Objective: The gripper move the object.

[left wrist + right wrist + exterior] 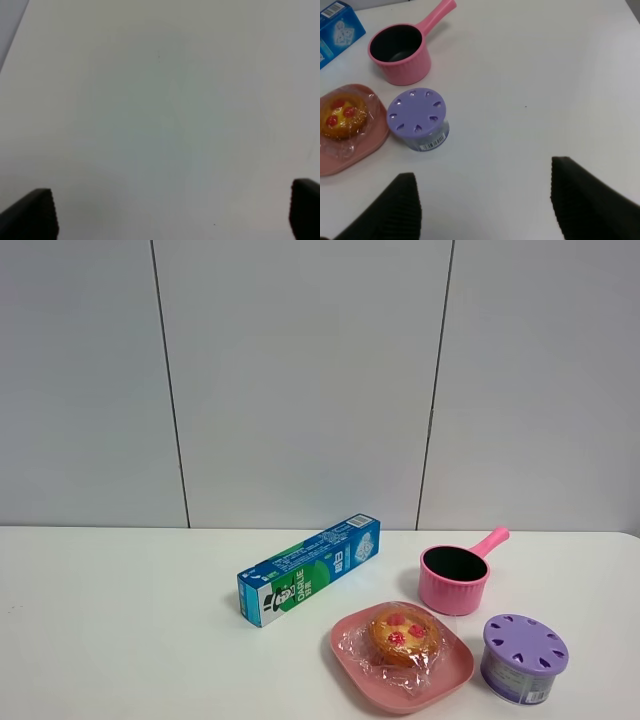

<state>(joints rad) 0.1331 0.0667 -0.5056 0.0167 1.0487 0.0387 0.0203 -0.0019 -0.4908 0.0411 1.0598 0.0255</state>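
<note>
Two grippers here and both are spread wide with nothing between the fingers. The left gripper [172, 215] is just looking down at bare white table [120, 620], nowhere near the action. The right gripper [485, 200] sits off to the right of the group, well apart from everything. The tart [404, 635] is sitting in its crinkly clear wrap on the pink plate [350, 650], at the near edge, with the purple canister [524, 657] just to its right and the pink pot [455, 578] behind.

My worry: coming in from the right, a finger could clip the canister. That loose plastic could also get pinched instead of the tart, or drag the plate along.
</note>
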